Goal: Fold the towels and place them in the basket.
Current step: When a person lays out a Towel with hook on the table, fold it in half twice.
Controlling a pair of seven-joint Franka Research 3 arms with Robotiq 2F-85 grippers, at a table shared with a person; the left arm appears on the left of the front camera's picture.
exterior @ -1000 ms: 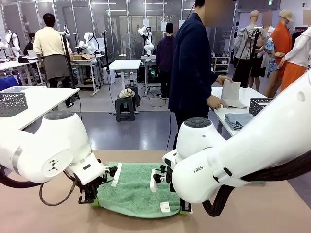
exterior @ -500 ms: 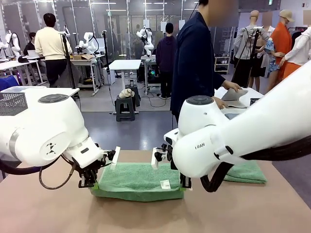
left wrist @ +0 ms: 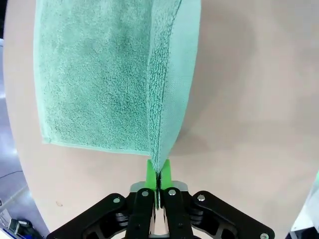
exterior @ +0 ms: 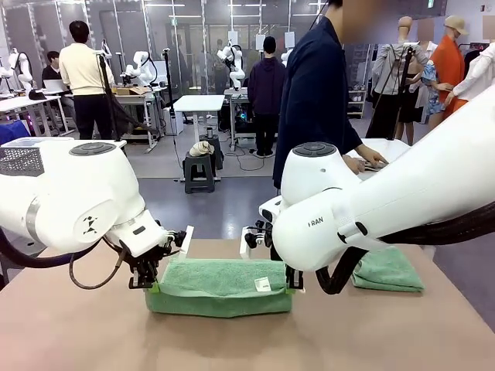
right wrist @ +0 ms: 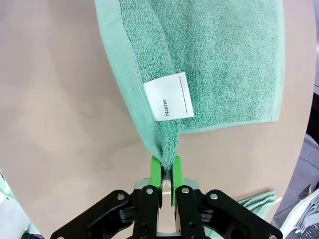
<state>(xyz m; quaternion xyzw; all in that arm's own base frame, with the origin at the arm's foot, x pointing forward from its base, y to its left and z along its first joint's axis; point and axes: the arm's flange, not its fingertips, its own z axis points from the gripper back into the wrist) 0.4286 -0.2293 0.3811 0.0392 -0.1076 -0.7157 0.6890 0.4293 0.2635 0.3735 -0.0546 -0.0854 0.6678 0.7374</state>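
Terry towel (folded oblong) | left gripper, right gripper pinching corners

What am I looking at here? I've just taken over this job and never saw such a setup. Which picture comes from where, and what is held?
Two white robot arms work at a brown table. The wide picture comes from a fixed camera between them, looking across at a person in a dark jacket who faces another table. The other two come from a camera on each wrist, looking along that gripper's black fingers with green pads. The left gripper and the right gripper are each shut on one end of a light-green towel, doubled over, its lower part seemingly resting on the table. Its white tag, printed "Name", sits near the right gripper. A second green towel, folded, lies farther right.
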